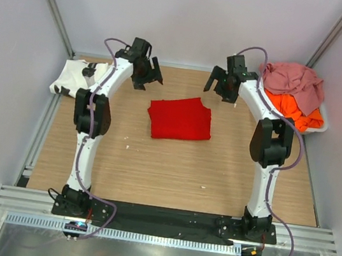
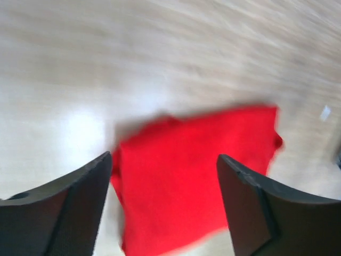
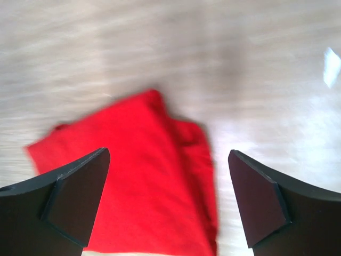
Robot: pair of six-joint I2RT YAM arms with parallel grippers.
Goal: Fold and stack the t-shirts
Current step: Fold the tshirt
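The red t-shirt lies folded into a rough square at the middle of the table; it also shows in the left wrist view and the right wrist view. The white t-shirt with black print lies folded at the far left. The dusty pink t-shirt and the orange t-shirt are heaped at the far right. My left gripper is open and empty, above the table beyond the red shirt's far left corner. My right gripper is open and empty beyond its far right corner.
The pale plastic tray at the far right holds the pink and orange shirts. White walls close in the table on three sides. A small white scrap lies on the wood near the left arm.
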